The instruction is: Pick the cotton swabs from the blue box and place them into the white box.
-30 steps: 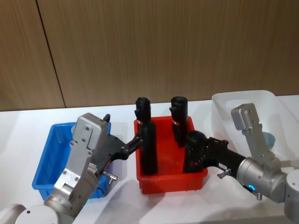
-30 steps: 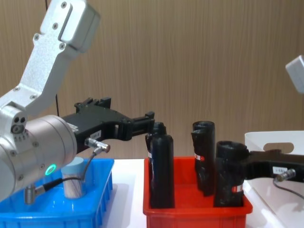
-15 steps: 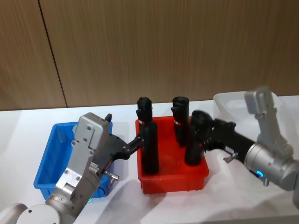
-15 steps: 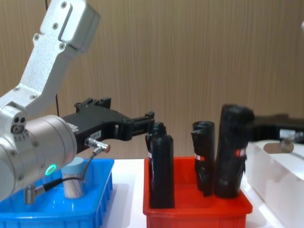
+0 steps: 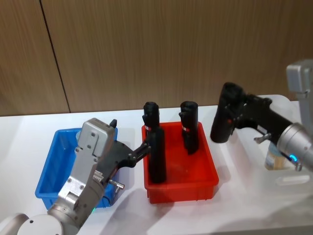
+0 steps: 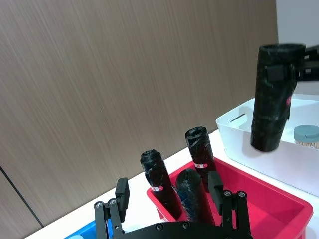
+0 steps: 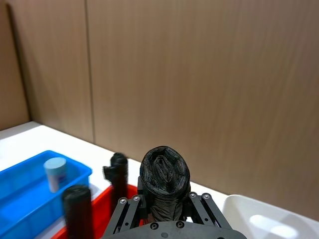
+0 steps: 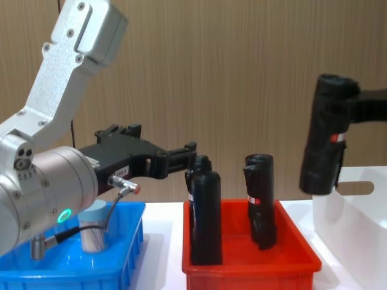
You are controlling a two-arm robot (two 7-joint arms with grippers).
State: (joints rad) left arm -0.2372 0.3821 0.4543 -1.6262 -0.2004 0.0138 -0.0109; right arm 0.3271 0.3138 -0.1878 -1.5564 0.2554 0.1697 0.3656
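Observation:
One cotton swab tub (image 8: 94, 232) with a pale-blue lid stands in the blue box (image 5: 49, 169) at the left, also seen from the right wrist (image 7: 55, 172). Another cotton swab tub (image 6: 306, 135) sits inside the white box (image 8: 357, 211) at the right. My left gripper (image 5: 142, 149) hangs open and empty between the blue box and the red bin, above the table. My right gripper (image 8: 341, 106) is shut on a black roll (image 8: 326, 142), held high in the air over the near rim of the white box.
A red bin (image 5: 195, 183) stands between the two boxes with three upright black rolls (image 5: 156, 154) in it. A wooden wall runs behind the white table. My left arm's body covers the front right part of the blue box.
My right gripper has lifted the black roll out of the red bin and carried it up and right, towards the white box. The left arm has not moved.

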